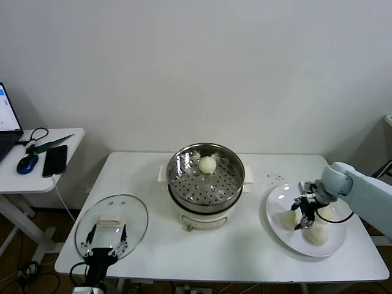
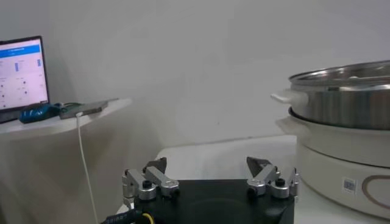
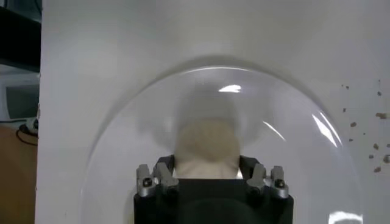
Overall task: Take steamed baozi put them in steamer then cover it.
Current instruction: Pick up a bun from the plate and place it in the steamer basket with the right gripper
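The steamer (image 1: 235, 163) stands uncovered at the table's middle with one baozi (image 1: 207, 164) on its perforated tray. On the white plate (image 1: 275, 201) at the right lie three more baozi. My right gripper (image 1: 298, 216) reaches down over the plate, and its fingers press both sides of the leftmost baozi (image 1: 287, 219). That baozi (image 3: 206, 146) fills the gap of the right gripper (image 3: 206, 163) in the right wrist view. The cover (image 1: 133, 214) lies flat at the front left. My left gripper (image 1: 105, 240) hangs open at the cover's near edge, holding nothing; the steamer (image 2: 347, 97) shows beyond the left gripper (image 2: 210, 167).
A low side table at the far left carries a phone (image 1: 55, 160), a blue mouse (image 1: 27, 163) and a laptop (image 1: 6, 122). Dark crumbs (image 1: 272, 177) dot the table between steamer and plate. The table's front edge runs just below the cover and the plate.
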You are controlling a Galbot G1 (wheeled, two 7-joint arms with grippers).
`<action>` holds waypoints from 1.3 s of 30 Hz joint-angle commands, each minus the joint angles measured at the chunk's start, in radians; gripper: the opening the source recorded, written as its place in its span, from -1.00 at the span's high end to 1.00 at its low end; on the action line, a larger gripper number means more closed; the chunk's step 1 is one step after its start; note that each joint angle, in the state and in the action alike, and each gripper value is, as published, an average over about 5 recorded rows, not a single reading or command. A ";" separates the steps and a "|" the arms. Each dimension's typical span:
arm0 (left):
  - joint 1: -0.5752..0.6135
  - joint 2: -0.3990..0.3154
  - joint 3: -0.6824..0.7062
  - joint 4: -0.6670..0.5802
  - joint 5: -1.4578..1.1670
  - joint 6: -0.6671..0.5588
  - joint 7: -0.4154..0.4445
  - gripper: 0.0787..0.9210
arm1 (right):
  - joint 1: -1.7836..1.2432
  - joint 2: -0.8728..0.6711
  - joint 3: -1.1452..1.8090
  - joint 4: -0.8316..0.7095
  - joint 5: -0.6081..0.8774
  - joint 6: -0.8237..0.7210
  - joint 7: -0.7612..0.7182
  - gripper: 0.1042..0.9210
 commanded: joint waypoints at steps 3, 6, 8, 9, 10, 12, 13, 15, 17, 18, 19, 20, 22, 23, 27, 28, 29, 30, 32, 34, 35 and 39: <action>0.009 0.001 0.001 -0.013 -0.003 0.003 -0.006 -0.77 | 0.498 0.031 -0.344 -0.027 0.245 0.015 -0.013 -0.44; 0.015 -0.001 0.003 -0.020 -0.007 0.003 -0.009 -0.77 | 0.669 0.084 -0.463 -0.033 0.351 0.008 -0.018 -0.45; 0.019 -0.001 0.004 -0.023 -0.008 0.002 -0.010 -0.77 | 0.760 0.131 -0.520 -0.031 0.419 -0.003 -0.018 -0.44; 0.021 -0.001 0.005 -0.024 -0.009 0.001 -0.010 -0.77 | 0.796 0.156 -0.541 -0.031 0.452 -0.008 -0.017 -0.44; 0.023 0.000 0.006 -0.026 -0.010 0.001 -0.010 -0.77 | 0.823 0.183 -0.557 -0.032 0.478 -0.013 -0.015 -0.44; 0.025 0.002 0.009 -0.027 -0.013 0.002 -0.011 -0.77 | 0.857 0.237 -0.573 -0.033 0.513 -0.022 -0.012 -0.44; 0.026 0.002 0.012 -0.028 -0.013 0.003 -0.012 -0.77 | 0.865 0.264 -0.574 -0.033 0.529 -0.028 -0.009 -0.45; 0.028 0.002 0.019 -0.027 -0.011 0.004 -0.013 -0.77 | 0.870 0.316 -0.567 -0.034 0.551 -0.040 -0.002 -0.45; 0.031 -0.001 0.028 -0.027 -0.007 0.004 -0.014 -0.77 | 0.868 0.368 -0.563 -0.039 0.573 -0.052 0.008 -0.45; 0.031 -0.001 0.032 -0.027 -0.005 0.003 -0.014 -0.77 | 0.864 0.395 -0.561 -0.045 0.583 -0.057 0.013 -0.45; 0.032 -0.002 0.035 -0.026 -0.003 0.002 -0.014 -0.77 | 0.858 0.424 -0.559 -0.052 0.592 -0.062 0.019 -0.45; 0.032 -0.001 0.037 -0.026 -0.003 0.002 -0.014 -0.77 | 0.851 0.450 -0.557 -0.060 0.599 -0.067 0.025 -0.45; 0.031 0.001 0.039 -0.026 -0.003 0.002 -0.016 -0.77 | 0.832 0.506 -0.553 -0.079 0.607 -0.075 0.036 -0.45; 0.030 0.002 0.040 -0.027 -0.003 0.003 -0.018 -0.77 | 0.820 0.530 -0.550 -0.089 0.607 -0.078 0.041 -0.45; 0.025 0.009 0.040 -0.031 -0.003 0.013 -0.031 -0.77 | 0.763 0.621 -0.536 -0.125 0.592 -0.088 0.058 -0.45; 0.024 0.010 0.039 -0.032 -0.003 0.016 -0.035 -0.77 | 0.746 0.643 -0.533 -0.134 0.586 -0.091 0.063 -0.45; 0.022 0.012 0.038 -0.033 -0.004 0.018 -0.038 -0.77 | 0.730 0.662 -0.529 -0.142 0.582 -0.093 0.067 -0.45; 0.020 0.013 0.037 -0.033 -0.003 0.019 -0.041 -0.77 | 0.715 0.679 -0.526 -0.149 0.578 -0.095 0.070 -0.45; 0.017 0.015 0.035 -0.031 -0.003 0.022 -0.045 -0.77 | 0.683 0.711 -0.521 -0.163 0.569 -0.100 0.077 -0.45; 0.015 0.016 0.033 -0.029 -0.003 0.024 -0.047 -0.77 | 0.653 0.736 -0.519 -0.175 0.558 -0.103 0.081 -0.45; 0.013 0.017 0.032 -0.028 -0.003 0.025 -0.047 -0.77 | 0.638 0.747 -0.519 -0.182 0.552 -0.105 0.083 -0.45; 0.007 0.018 0.027 -0.028 -0.005 0.031 -0.049 -0.77 | 0.587 0.777 -0.528 -0.202 0.534 -0.107 0.089 -0.45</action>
